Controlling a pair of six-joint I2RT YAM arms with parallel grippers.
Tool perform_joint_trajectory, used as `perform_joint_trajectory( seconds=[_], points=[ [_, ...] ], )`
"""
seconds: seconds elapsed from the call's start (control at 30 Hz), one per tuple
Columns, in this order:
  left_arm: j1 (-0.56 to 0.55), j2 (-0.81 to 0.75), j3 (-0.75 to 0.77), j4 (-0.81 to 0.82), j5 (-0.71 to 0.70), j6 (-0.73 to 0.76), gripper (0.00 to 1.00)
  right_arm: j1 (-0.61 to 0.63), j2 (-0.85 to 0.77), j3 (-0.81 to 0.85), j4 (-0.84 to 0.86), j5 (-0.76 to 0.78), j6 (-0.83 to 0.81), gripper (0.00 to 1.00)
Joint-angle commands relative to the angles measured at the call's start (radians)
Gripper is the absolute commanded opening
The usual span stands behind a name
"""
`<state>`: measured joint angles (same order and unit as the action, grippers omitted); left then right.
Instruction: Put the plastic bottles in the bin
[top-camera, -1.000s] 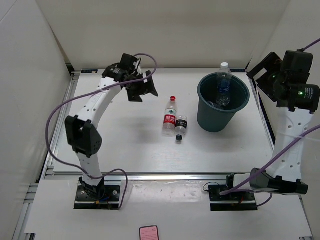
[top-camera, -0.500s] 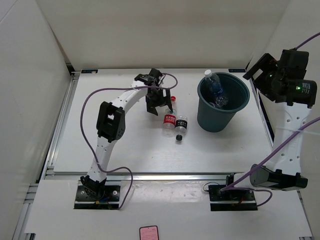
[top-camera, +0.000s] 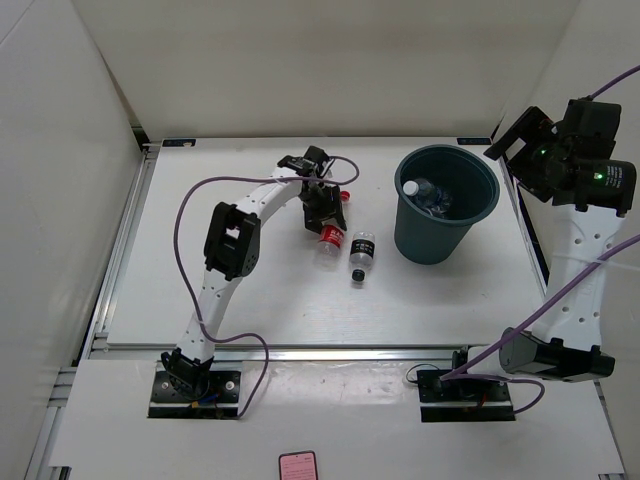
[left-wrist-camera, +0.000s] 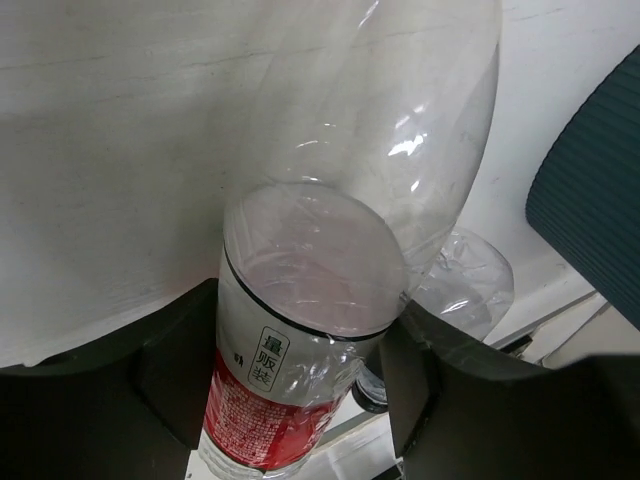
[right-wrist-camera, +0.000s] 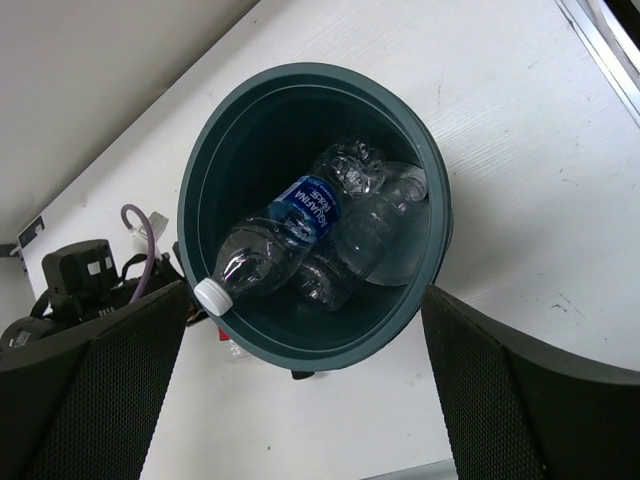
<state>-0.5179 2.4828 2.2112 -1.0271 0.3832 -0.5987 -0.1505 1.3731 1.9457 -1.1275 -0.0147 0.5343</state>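
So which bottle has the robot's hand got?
The red-labelled bottle, squeezed in the left hand. The black-labelled one lies loose beside it, and the blue-labelled one is in the bin.

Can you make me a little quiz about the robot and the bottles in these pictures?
1. How many bottles lie in the bin?
2. True or false: the black-label bottle stands upright on the table.
3. Which bottle sits between the fingers of the left gripper? A red label, B blue label, C black label.
Key: 1. Two. 2. False, it lies on its side. 3. A, the red-label bottle.
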Motion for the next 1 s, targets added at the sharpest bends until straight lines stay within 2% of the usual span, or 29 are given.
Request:
perform_joint_trajectory(
  seconds=[0.0, 0.07, 0.2, 0.27, 0.3, 0.37, 0.4, 0.47, 0.53, 0.7, 0.83, 0.97],
  points=[
    [0.012, -0.056, -0.014, 0.010, 0.007, 0.010, 0.58, -0.004, -0.011, 0.002, 0.008, -0.021, -0.027, 1.00],
    [0.044, -0.099, -0.015, 0.001, -0.015, 0.010, 0.52, -0.004, -0.011, -0.008, 0.017, -0.021, -0.027, 1.00],
    [0.100, -0.281, 0.060, 0.042, -0.047, -0.027, 0.52, -0.004, -0.002, -0.018, 0.017, -0.030, -0.008, 1.00],
    [0.122, -0.364, 0.061, 0.122, -0.038, -0.079, 0.52, -0.004, -0.002, -0.018, 0.017, -0.030, 0.004, 1.00],
    [0.136, -0.433, 0.061, 0.222, -0.020, -0.094, 0.55, -0.004, -0.002, -0.018, 0.017, -0.030, 0.015, 1.00],
    [0.136, -0.467, 0.105, 0.313, 0.006, -0.121, 0.57, -0.024, -0.011, -0.030, 0.017, -0.059, 0.033, 1.00],
    [0.136, -0.467, 0.148, 0.343, 0.038, -0.136, 0.58, -0.024, -0.011, -0.030, 0.017, -0.071, 0.056, 1.00],
    [0.105, -0.406, 0.327, 0.396, 0.068, -0.168, 0.58, -0.057, -0.032, -0.030, -0.017, -0.115, 0.078, 1.00],
    [0.082, -0.357, 0.399, 0.462, 0.114, -0.197, 0.58, -0.069, -0.060, -0.021, -0.026, -0.146, 0.098, 1.00],
    [-0.023, -0.331, 0.372, 0.759, 0.115, -0.221, 0.59, -0.069, -0.132, 0.010, -0.075, -0.188, 0.116, 1.00],
    [-0.132, -0.251, 0.372, 0.829, 0.097, -0.198, 0.60, -0.078, -0.166, 0.159, -0.165, -0.211, 0.138, 1.00],
    [-0.218, -0.176, 0.361, 0.829, 0.097, -0.207, 0.60, -0.078, -0.204, 0.236, -0.177, -0.243, 0.161, 1.00]
  ],
)
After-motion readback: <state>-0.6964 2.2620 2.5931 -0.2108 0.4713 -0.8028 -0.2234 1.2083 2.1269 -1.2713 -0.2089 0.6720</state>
